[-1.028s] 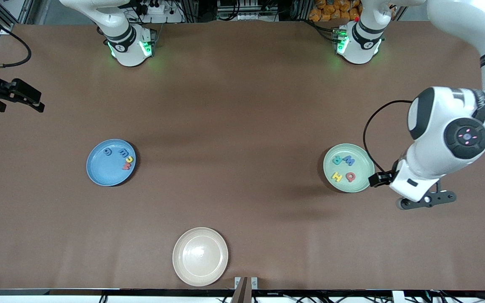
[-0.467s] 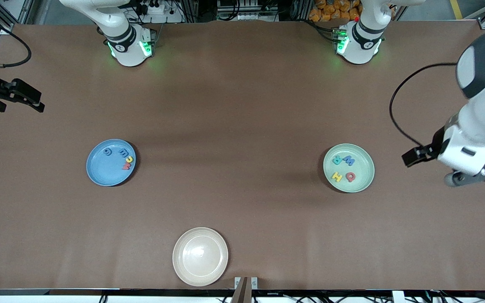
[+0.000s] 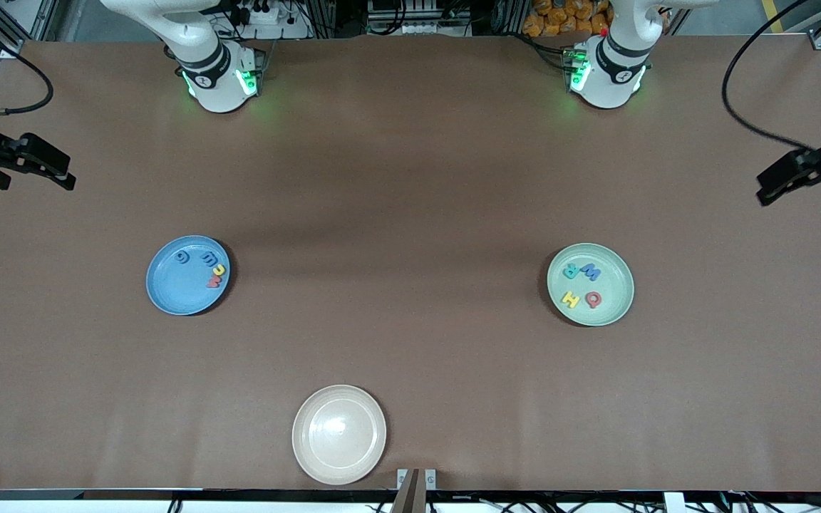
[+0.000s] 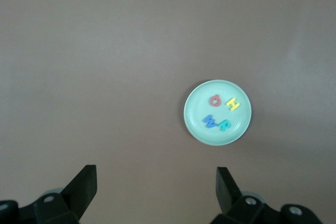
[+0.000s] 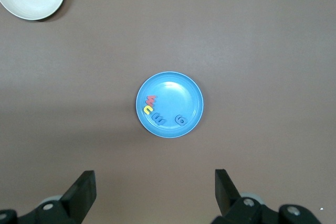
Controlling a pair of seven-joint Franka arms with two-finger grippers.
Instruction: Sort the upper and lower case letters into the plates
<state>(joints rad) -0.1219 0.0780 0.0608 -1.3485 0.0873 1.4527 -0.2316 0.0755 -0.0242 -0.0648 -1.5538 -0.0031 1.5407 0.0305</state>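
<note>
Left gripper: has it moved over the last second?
Yes. The left gripper has drawn away from the pale green plate, up and out to the table edge at the left arm's end, fingers open.

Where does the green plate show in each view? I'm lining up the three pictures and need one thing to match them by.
Front view: green plate toward the left arm's end of the table, four letters in it.
Left wrist view: the same plate, above the left gripper, whose fingers are open.
Right wrist view: not in it.
Shared landmark: the yellow H beside the red Q.
</note>
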